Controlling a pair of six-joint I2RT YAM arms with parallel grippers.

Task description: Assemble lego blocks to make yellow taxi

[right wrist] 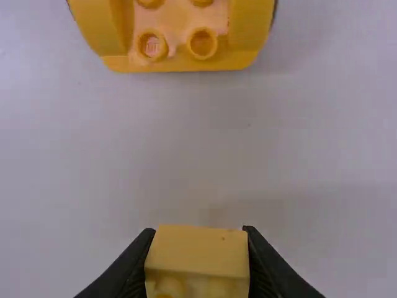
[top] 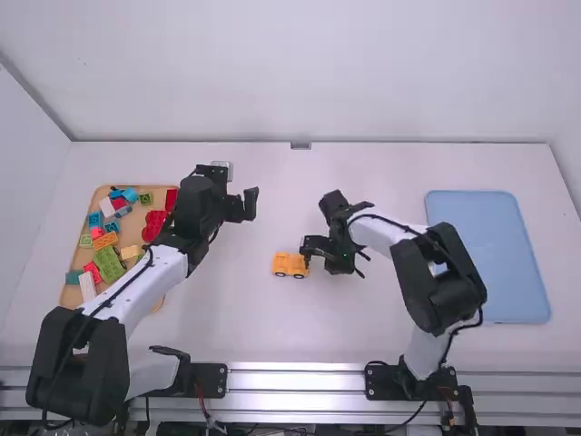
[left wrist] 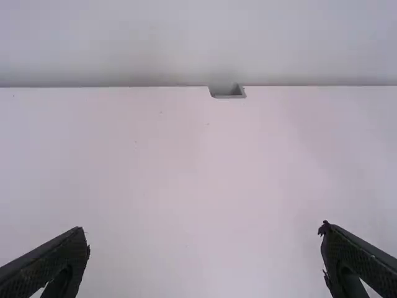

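Note:
The yellow wheeled base (top: 286, 265) stands on the middle of the table. My right gripper (top: 311, 256) is close by its right side. In the right wrist view, the studded wheeled base (right wrist: 186, 62) appears beyond my right gripper (right wrist: 198, 239), which is shut on a small yellow block (right wrist: 197, 251). A gap separates this block from the base in that view. My left gripper (top: 243, 207) is farther back and to the left, over the table. Seen from its wrist, the left gripper (left wrist: 205, 239) has its fingers wide apart with nothing between them.
A wooden tray (top: 71, 295) of colourful blocks lies at the left, partly behind the left arm. On the right is a blue tray (top: 495, 250), with the right arm beside it. A small grey fixture (top: 300, 145) is at the table's back edge.

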